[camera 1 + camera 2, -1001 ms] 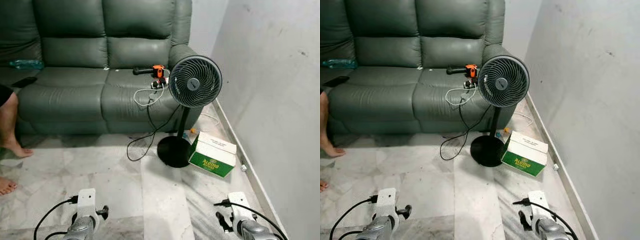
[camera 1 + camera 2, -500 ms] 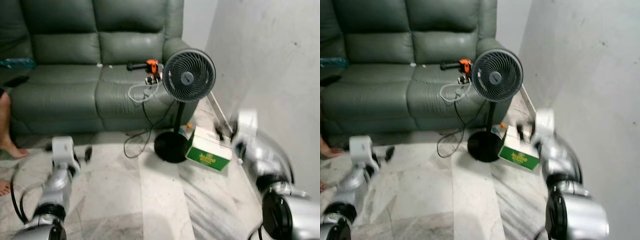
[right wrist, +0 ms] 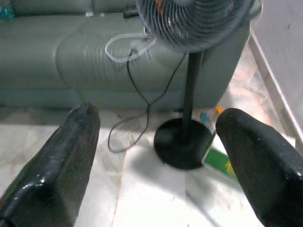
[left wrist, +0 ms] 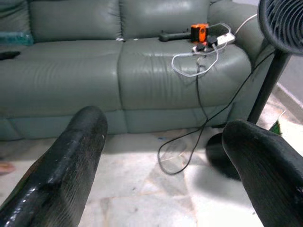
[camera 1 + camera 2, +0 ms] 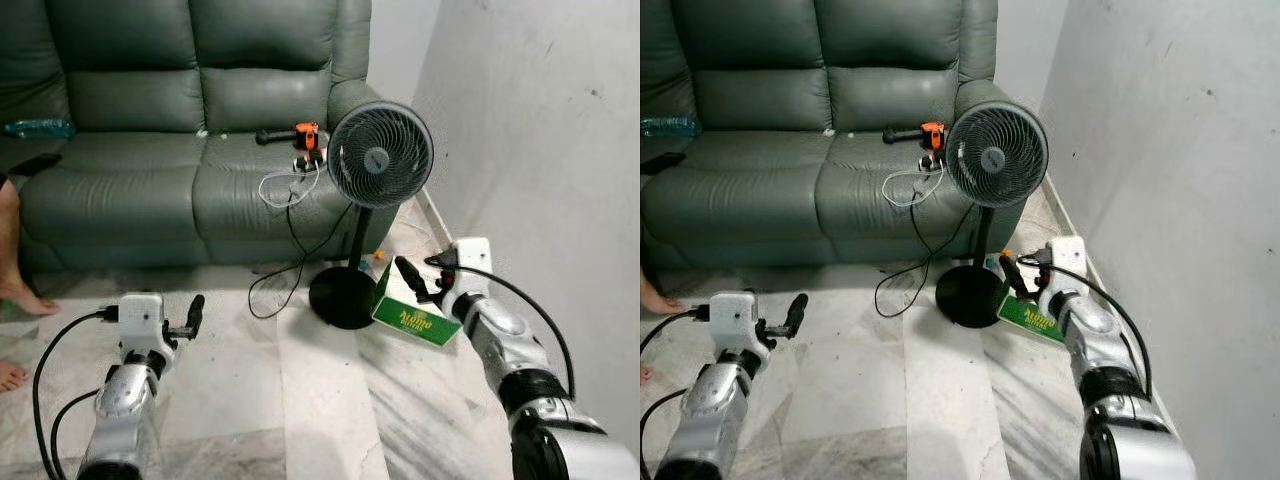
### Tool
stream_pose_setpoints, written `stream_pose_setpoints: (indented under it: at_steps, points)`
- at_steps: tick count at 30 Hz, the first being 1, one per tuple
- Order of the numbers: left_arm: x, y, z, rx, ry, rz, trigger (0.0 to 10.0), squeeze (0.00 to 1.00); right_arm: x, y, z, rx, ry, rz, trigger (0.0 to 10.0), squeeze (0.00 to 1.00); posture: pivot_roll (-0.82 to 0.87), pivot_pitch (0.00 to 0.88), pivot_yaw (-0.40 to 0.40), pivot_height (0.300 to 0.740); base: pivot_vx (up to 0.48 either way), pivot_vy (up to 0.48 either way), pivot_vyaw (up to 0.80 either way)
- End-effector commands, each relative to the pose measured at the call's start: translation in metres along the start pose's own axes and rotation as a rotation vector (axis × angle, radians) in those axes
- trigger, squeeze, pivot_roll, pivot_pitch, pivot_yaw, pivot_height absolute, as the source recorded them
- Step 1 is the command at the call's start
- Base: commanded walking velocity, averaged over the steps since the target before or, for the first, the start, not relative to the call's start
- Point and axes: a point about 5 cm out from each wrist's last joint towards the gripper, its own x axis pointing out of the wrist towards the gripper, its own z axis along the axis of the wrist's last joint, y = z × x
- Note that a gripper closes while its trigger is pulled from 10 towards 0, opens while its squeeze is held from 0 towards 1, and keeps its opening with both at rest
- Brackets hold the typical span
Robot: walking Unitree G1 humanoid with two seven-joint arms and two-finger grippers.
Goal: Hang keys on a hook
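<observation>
Both hands are raised over the pale marble floor [image 5: 300,400], fingers spread wide and holding nothing: the left hand [image 4: 165,156] above bare tiles, the right hand [image 3: 156,146] just beside the green-and-white cardboard box [image 5: 418,318] near the wall's foot. A black pedestal fan [image 5: 378,160] stands before the grey-green leather sofa [image 5: 150,150]. I cannot make out any keys.

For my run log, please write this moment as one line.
left gripper: raised, open, empty | right gripper: raised, open, empty, near green box | ahead: fan, sofa
</observation>
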Motion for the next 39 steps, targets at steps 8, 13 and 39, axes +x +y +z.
stream_pose_setpoints:
  at_steps: [8,13,39]
  points:
    - [-0.051,-0.04,0.0,0.018,-0.022,-0.082,10.0,0.0,-0.075,-0.019,-0.004,-0.083,0.038,0.013,10.0,0.0,0.04,0.0,-0.052,0.74,0.0,0.0,0.0]
    - [-0.056,-0.049,-0.004,0.018,-0.038,-0.058,10.0,0.0,-0.091,-0.016,-0.011,-0.012,0.011,-0.071,10.0,0.0,0.0,0.0,0.02,0.74,0.0,0.0,0.0]
    - [-0.035,-0.036,0.052,0.182,-0.187,-0.034,10.0,0.0,-0.028,0.1,0.06,0.038,-0.279,0.164,10.0,0.0,0.13,0.0,-0.029,0.74,0.0,0.0,0.0]
